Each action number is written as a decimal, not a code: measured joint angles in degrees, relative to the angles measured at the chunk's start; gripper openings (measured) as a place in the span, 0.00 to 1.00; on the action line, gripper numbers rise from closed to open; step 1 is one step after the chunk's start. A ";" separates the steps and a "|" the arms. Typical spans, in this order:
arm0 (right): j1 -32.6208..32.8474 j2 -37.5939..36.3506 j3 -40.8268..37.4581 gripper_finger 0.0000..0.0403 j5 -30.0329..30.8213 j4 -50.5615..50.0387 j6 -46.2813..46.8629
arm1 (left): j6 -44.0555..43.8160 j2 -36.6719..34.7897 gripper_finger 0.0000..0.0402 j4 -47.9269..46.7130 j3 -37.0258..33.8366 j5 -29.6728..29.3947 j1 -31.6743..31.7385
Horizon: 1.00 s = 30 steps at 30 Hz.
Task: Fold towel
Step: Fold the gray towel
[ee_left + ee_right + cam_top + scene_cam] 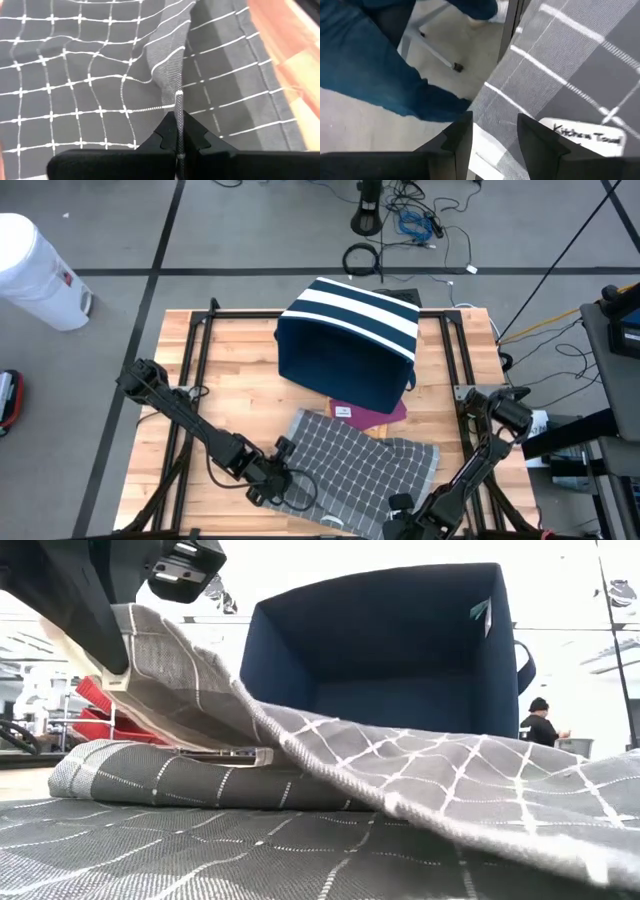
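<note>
The left hand sits low over the near left part of the wooden tabletop, at the left edge of the gray checked towel. It is clenched on the towel: in the left wrist view its 2 fingers pinch a raised ridge of the cloth between them, with the weave pulled up into a narrow fold right at the tips.

The towel lies spread across the near middle of the tabletop, in front of the navy bin with white stripes. A maroon item shows between the bin and the towel's far edge. In the low view, part of the towel is lifted and drapes over a lower layer.

The right hand is at the towel's near right edge. Its 2 fingers stand apart, released, with the towel's edge and a white label reading "Kitchen Towel" just beyond them; whether they touch the cloth I cannot tell.
</note>
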 joint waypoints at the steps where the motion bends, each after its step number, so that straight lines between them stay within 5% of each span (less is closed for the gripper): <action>1: 0.00 0.37 0.00 0.35 -0.57 -0.14 -0.02 | 0.09 0.00 0.00 0.11 0.00 0.39 0.00; 19: 0.69 0.74 0.00 0.35 -0.32 3.92 0.18 | 0.59 5.00 0.00 0.27 -0.02 10.22 2.42; 30: 0.59 0.69 0.00 0.35 3.92 -1.62 -1.46 | 1.90 6.26 0.00 0.95 -0.04 9.51 2.58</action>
